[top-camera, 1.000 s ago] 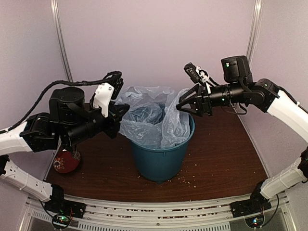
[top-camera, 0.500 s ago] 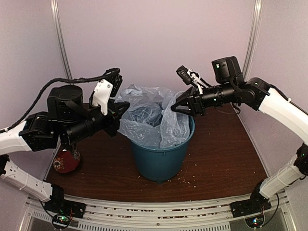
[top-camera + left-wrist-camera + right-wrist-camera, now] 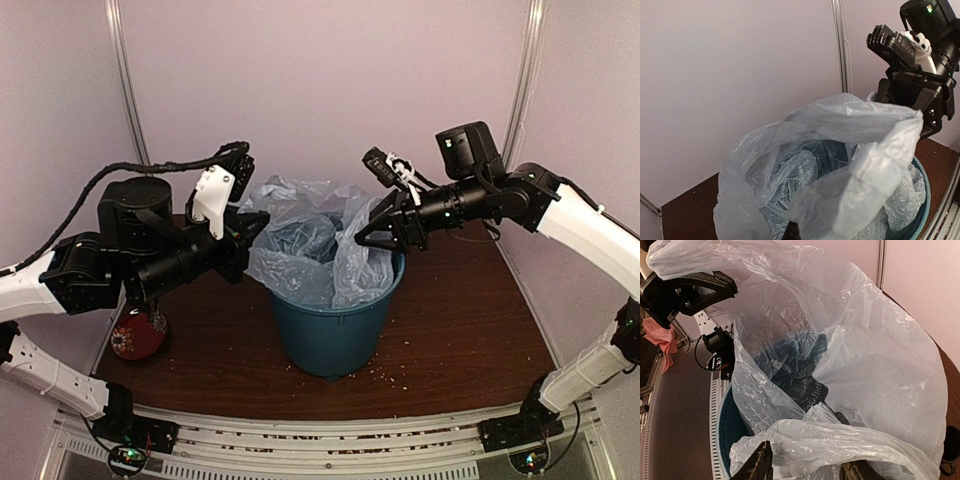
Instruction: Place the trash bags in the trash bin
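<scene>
You are in the middle of the stuffing step: the trash bag is sitting partly inside the trash bin on the table, with much of its film billowing above the rim. Your right gripper is hovering at the bag's right edge, jaws partly open with a fold between them. Your left gripper is touching the left edge, but its jaws cannot be made out. The next move is probably calling for closing on that fold and pushing it down inside the rim.
</scene>
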Tool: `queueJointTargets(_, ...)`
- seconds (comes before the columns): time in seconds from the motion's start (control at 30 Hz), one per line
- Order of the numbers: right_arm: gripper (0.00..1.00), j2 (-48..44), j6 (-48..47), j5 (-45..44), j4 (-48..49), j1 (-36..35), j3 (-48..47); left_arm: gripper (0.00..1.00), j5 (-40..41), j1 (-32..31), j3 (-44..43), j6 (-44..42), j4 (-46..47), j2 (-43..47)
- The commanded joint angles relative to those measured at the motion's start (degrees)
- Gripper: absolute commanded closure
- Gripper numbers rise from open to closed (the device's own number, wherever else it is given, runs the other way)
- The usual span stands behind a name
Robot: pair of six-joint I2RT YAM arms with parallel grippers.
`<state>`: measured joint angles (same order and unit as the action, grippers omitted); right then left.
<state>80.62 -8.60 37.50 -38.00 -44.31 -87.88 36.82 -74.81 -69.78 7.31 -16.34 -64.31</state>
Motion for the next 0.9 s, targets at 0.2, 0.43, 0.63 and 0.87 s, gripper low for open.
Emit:
queueJointTargets(0.2,0.76,4.23,1.71,1.92,0.94,-1.06,-4.74,1.00,-0.49,0.27,-2.26,-0.41,1.50,0.12)
queueJointTargets(0.43,1.00,-4.16,-4.04,3.04,1.10,0.10,0.64,1.00,1.71,0.27,-1.85,1.66,0.20,1.50)
queueJointTargets(0.63,1.00,-15.64,-11.30,7.82,-1.31,2.56,9.38,1.00,2.44,1.59,1.58,8.07,-4.12,5.85)
queueJointTargets(0.87,1.00,-24.87,-22.47,10.80,-10.34,3.06,18.89,1.00,-5.85,2.38,6.10,21.24,-14.15,7.00)
